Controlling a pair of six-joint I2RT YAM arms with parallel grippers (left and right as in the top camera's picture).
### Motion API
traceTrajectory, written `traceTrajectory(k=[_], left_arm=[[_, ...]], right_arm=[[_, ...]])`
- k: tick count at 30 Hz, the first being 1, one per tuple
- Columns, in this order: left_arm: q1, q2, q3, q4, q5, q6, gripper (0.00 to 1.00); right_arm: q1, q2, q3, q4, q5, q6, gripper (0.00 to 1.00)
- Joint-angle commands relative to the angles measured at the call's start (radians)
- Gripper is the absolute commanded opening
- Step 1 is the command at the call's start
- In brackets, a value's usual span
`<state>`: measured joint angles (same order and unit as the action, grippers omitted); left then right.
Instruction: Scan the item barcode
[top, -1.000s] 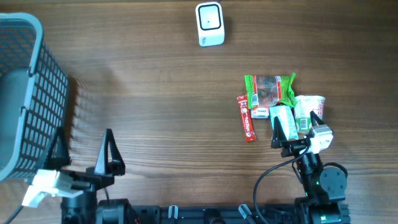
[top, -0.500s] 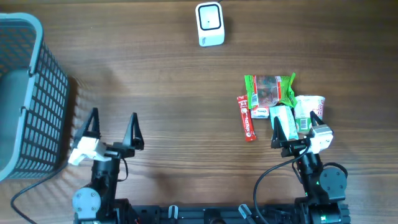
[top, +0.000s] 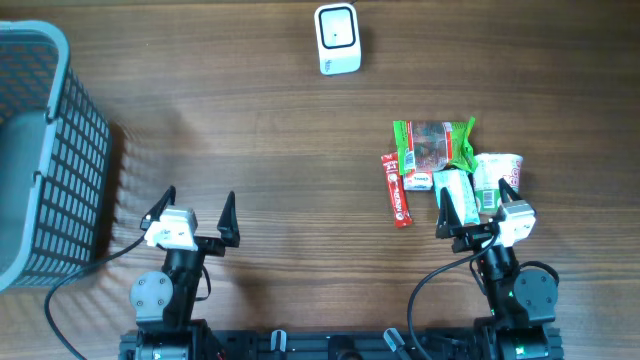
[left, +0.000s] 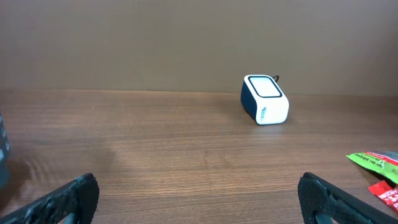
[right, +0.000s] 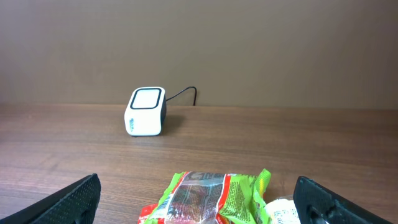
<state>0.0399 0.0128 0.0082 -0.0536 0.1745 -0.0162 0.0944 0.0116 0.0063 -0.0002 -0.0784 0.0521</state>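
Observation:
The white barcode scanner (top: 337, 38) stands at the table's far middle, also seen as the scanner (left: 265, 99) and the scanner (right: 147, 111) in the wrist views. The items lie in a pile at the right: a green snack bag (top: 432, 145), a red stick pack (top: 396, 190), a small green-white carton (top: 455, 190) and a white cup (top: 497, 168). My right gripper (top: 475, 205) hovers open over the pile's near edge, the green bag (right: 211, 198) beyond its jaws and untouched. My left gripper (top: 197, 208) is open over bare wood, with nothing between its fingers (left: 74, 198).
A grey mesh basket (top: 40, 150) fills the left edge of the table, a short way left of the left gripper. The scanner's cable (right: 183, 93) runs off behind it. The bag's edge (left: 373, 160) shows at the right of the left wrist view.
The left arm has swung right and forward, away from the basket, and now points straight up the table. The right arm and the items have not moved.

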Motion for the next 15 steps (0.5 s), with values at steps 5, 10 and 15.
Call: traceTrajectory(k=[5, 10, 15], left_arm=[[0.004, -0.007, -0.003, -0.007, 0.015, 0.035, 1.0], [0.004, -0.007, -0.003, -0.007, 0.015, 0.035, 1.0], [0.004, -0.007, -0.003, -0.007, 0.015, 0.035, 1.0]], right_arm=[[-0.003, -0.007, -0.001, 0.005, -0.009, 0.003, 1.0], [-0.003, -0.007, -0.001, 0.005, -0.009, 0.003, 1.0], [-0.003, -0.007, -0.001, 0.005, -0.009, 0.003, 1.0]])
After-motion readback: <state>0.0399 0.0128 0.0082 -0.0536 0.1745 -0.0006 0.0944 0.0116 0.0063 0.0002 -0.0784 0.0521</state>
